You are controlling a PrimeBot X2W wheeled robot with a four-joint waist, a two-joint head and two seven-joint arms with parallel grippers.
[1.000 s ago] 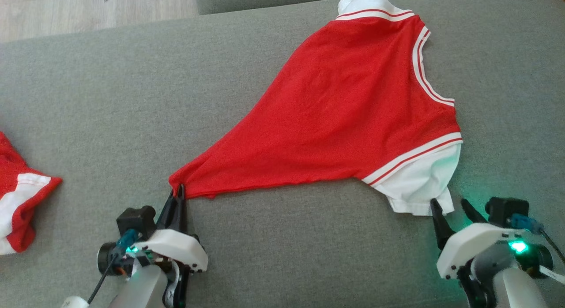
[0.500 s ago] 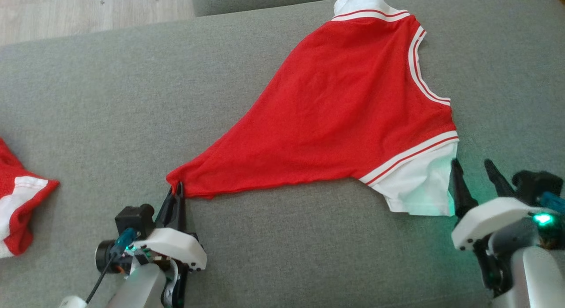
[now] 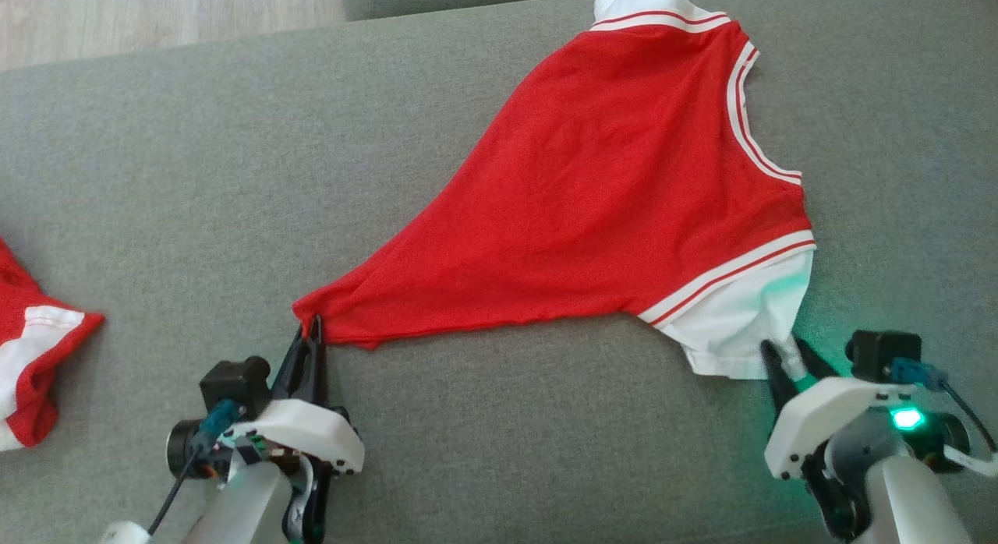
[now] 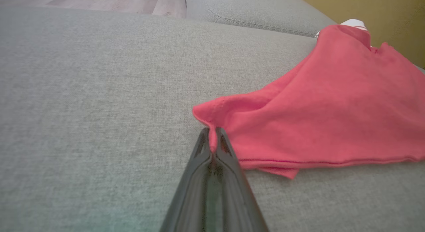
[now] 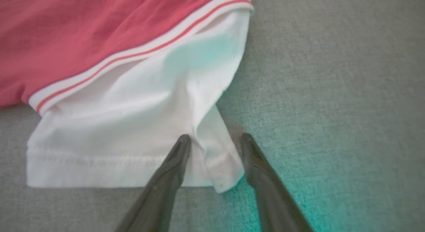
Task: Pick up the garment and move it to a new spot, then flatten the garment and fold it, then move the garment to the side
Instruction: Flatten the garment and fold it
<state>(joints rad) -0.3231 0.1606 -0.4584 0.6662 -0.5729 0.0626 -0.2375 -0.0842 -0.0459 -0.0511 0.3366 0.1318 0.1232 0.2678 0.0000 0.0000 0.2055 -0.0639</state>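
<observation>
On the grey cushion [image 3: 195,178], right of centre, the garment [image 3: 608,185] lies flat. It has a red body, white-and-red striped trim and white sleeves. Its outline is a skewed triangle, drawn to a point at the lower left. The cloth is fine-meshed and matte; the cushion is coarse woven upholstery.

Left gripper [image 3: 309,335]: fingers pressed together, pinching the red point of the garment, as a second ago.

Right gripper [image 3: 784,347]: fingers spread, straddling the folded corner of the near sleeve [image 3: 741,326], one finger over the white cloth, the other beside it over the cushion. No pinch is made. Half a second ago this gripper stood beside the sleeve's right edge; it is now at the lower corner.

A second red-and-white piece of clothing [image 3: 31,333] lies well apart at the left edge. Pale wood floor [image 3: 156,14] shows beyond the cushion.
</observation>
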